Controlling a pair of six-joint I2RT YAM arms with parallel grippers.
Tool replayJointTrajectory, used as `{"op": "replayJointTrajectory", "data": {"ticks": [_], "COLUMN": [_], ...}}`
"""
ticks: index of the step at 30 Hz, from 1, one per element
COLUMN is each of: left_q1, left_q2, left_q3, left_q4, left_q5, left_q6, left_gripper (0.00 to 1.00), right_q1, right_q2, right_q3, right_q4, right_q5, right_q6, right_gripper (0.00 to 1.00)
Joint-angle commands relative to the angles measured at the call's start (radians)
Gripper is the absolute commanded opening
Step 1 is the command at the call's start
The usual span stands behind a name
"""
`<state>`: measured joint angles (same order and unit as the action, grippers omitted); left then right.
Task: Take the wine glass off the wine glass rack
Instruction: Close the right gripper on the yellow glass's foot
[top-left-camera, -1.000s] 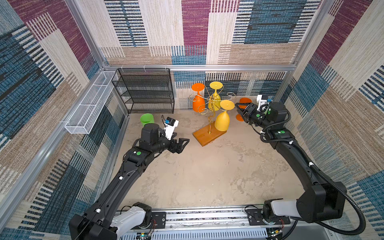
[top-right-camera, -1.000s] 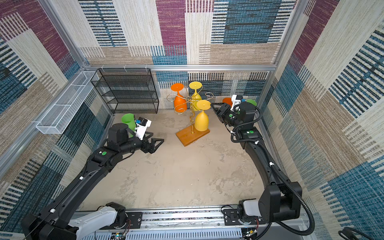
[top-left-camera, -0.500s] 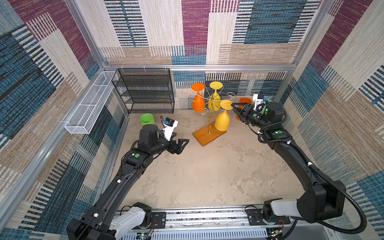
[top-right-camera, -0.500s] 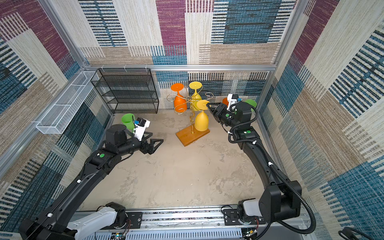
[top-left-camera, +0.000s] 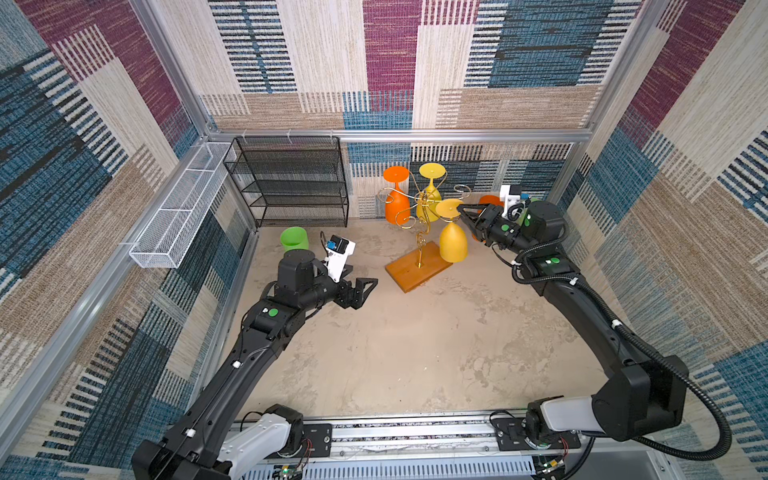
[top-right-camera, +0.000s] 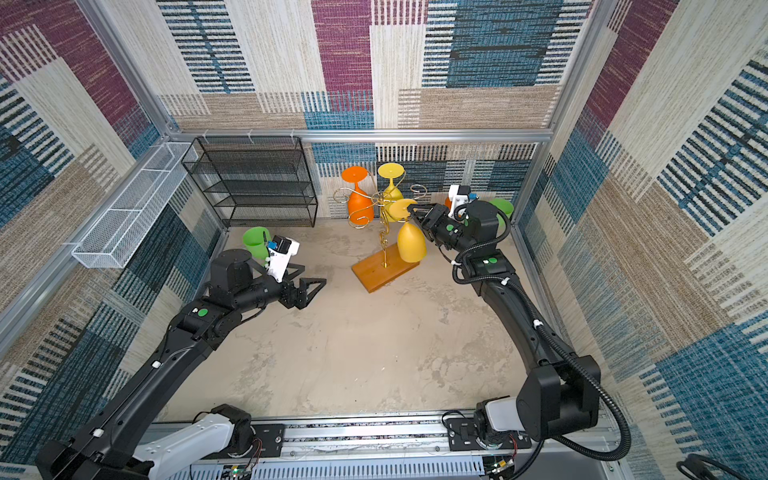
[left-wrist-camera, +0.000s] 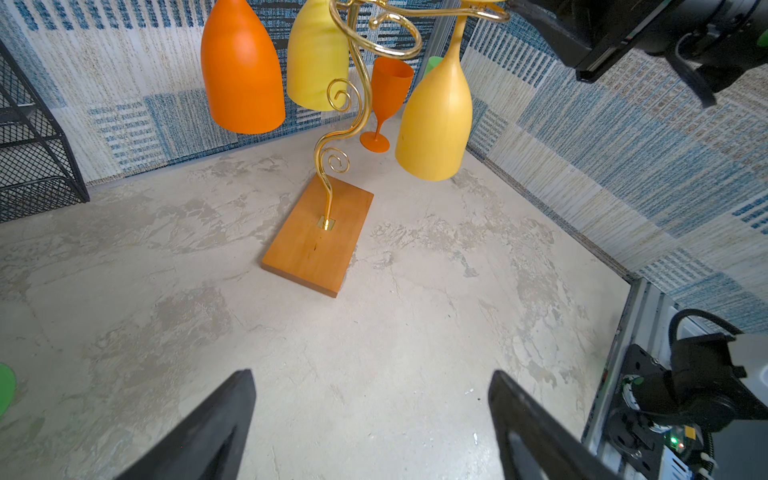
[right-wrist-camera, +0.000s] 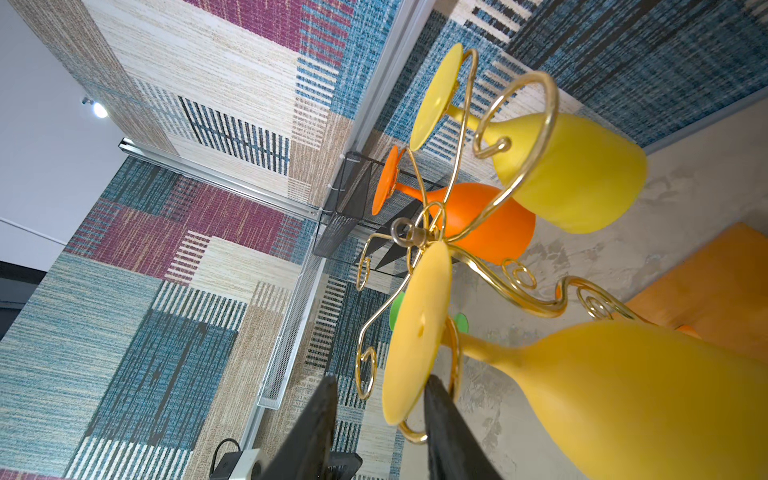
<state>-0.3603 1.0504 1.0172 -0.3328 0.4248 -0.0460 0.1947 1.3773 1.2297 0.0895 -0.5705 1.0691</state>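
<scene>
A white wire tray (top-left-camera: 174, 220) was seen on the left wall, with a black mesh shelf (top-left-camera: 291, 183) beside it at the back. The left gripper (left-wrist-camera: 372, 373) was held above the floor, its jaws spread wide and empty. In the middle the wine glass rack (top-left-camera: 415, 268) was stood on its wooden base. An orange glass (top-left-camera: 397, 208) and a yellow glass (top-left-camera: 432, 170) were hung from it upside down, and the amber wine glass (top-left-camera: 453, 247) was hung from its right-hand arm. The rim of that glass's foot was straddled by the right gripper (right-wrist-camera: 380, 380), which was narrowed, with a gap left at one finger.
</scene>
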Motion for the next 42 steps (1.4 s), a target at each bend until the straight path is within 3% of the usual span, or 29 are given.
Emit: {"op": "replayJointTrajectory", "data": {"ticks": [1,8,27,36,42], "left_q1": [0.001,0.001,0.000,0.000,0.000], "left_q2": [-0.002,-0.007,-0.003,0.006,0.007], "left_q3": [0.001,0.002,0.003,0.006,0.006], "left_q4": [0.023,0.018,0.016,0.016,0.015], "left_q5": [0.008,0.003,0.001,0.006,0.005], "left_q6": [0.015,0.018,0.015,0.015,0.015], "left_gripper": [0.91,0.90,0.90,0.90,0.90], "right_q1": [0.002,0.004,0.005,0.005,0.005], "right_q2": [0.005,0.004,-0.022,-0.067,-0.040], "right_q3": [0.013,0.011,-0.008,-0.018,-0.002], "right_q4": [0.062,0.066,0.027,-0.021,-0.049], "right_q5": [-0.023,-0.015,0.031,0.112,0.103], "right_q6": [0.012,0.014,-0.011,-0.048,-0.060], "right_gripper": [0.33,0.23,0.17,0.25,0.34]}}
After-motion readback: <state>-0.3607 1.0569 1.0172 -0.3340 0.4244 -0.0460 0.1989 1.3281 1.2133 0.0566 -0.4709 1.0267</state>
